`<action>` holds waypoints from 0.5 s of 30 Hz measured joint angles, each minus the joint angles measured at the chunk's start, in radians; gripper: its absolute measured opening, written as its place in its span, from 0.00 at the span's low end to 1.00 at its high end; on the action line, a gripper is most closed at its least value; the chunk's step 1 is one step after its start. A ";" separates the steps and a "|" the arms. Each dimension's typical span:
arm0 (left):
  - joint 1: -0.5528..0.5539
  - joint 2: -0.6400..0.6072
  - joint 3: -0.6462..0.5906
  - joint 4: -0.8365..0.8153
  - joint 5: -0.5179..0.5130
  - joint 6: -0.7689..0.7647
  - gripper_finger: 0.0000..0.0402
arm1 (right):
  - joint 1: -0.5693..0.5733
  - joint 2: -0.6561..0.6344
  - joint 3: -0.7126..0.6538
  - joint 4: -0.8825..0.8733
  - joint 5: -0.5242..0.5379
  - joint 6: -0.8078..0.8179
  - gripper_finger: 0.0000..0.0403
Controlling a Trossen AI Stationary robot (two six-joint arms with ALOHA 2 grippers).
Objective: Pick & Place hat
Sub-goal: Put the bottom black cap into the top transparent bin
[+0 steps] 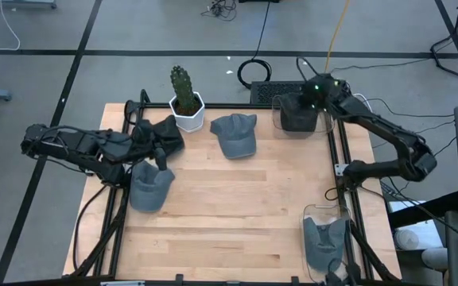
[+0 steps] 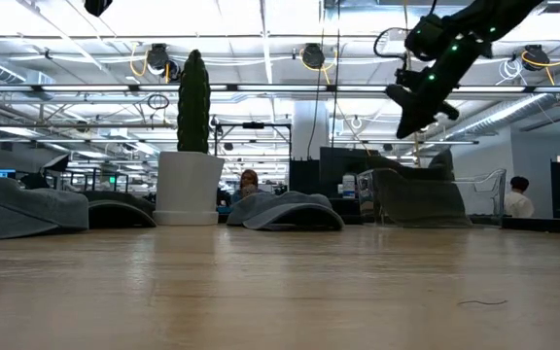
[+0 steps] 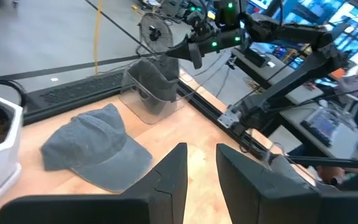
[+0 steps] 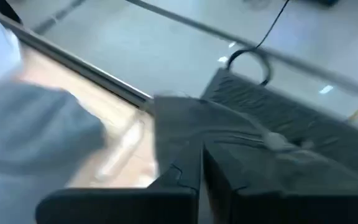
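Observation:
A grey-blue cap (image 1: 235,133) lies on its brim and crown at the table's far middle; it also shows in the left wrist view (image 3: 95,149) and the low view (image 2: 285,210). Another grey cap (image 1: 150,187) and a dark cap (image 1: 164,131) lie by the left arm. My left gripper (image 1: 163,159) hovers between those two caps, open and empty (image 3: 201,165). My right gripper (image 1: 315,97) hangs above a clear bin (image 1: 280,119) that holds a dark grey hat (image 1: 296,117). Its fingers are shut with nothing between them (image 4: 201,167). In the low view it is clear above the bin (image 2: 414,115).
A cactus in a white pot (image 1: 186,102) stands at the far edge, between the dark cap and the grey-blue cap. A second clear bin (image 1: 308,218) with a grey hat (image 1: 325,242) stands at the near right corner. Bare wood lies across the table's middle and near side.

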 joint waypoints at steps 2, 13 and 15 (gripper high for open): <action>0.010 0.007 0.000 0.005 -0.004 -0.001 0.23 | -0.016 0.053 0.035 -0.004 -0.047 0.072 0.02; 0.009 0.008 0.000 0.002 0.014 -0.013 0.23 | -0.027 0.236 0.058 -0.123 -0.097 0.112 0.00; 0.004 0.011 0.000 0.002 0.017 -0.016 0.23 | -0.027 0.252 0.051 -0.122 -0.113 0.080 0.00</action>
